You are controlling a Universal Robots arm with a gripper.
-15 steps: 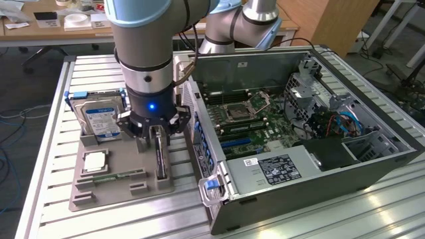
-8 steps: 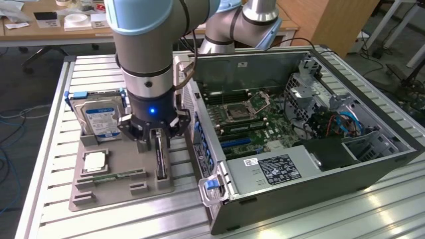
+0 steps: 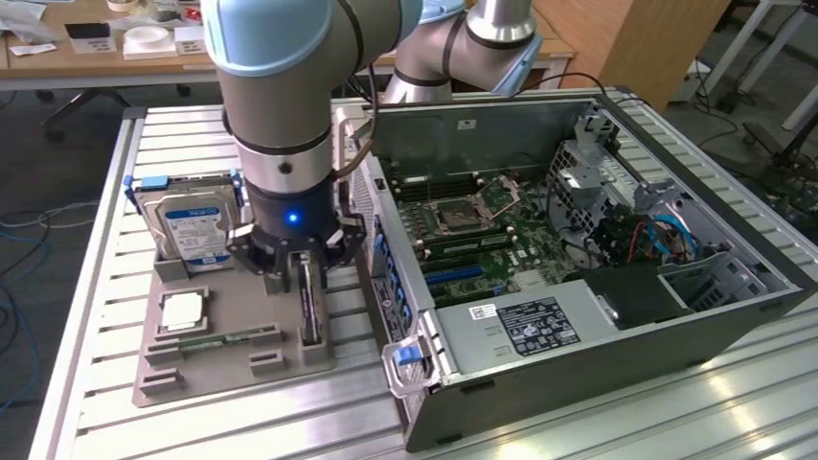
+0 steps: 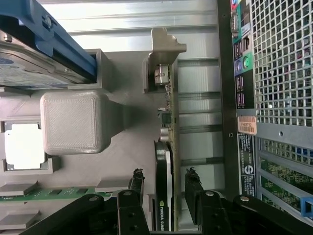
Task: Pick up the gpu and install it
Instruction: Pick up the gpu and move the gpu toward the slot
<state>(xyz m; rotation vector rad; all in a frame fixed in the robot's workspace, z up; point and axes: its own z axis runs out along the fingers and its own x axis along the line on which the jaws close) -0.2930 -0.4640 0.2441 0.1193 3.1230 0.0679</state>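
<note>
Straddling the thin black gpu card with its green board edge (image 3: 308, 311) (image 4: 166, 161), your end effector (image 3: 305, 273) (image 4: 165, 183) is standing wide. Its dark fingers (image 4: 137, 182) are sitting one on each side of the card, with a sliver of gap showing on both sides. You are not gripping anything yet, by my reading.

The gpu is resting on edge in a slot of the grey printed holder tray (image 3: 192, 369) on the slatted aluminium tabletop (image 3: 256, 422). It is standing just beside the open black computer case (image 3: 614, 335). So you are sitting early in the task: the approach looks done, while the grasp, the lift and the seating on the green motherboard (image 3: 473, 240) are all left.

The card's long axis is running along the tray, roughly parallel to the case's near wall. Its pale metal bracket end is pointing towards the end of the tray holding the silver hard drive with the blue-white label (image 3: 192, 225).
</note>
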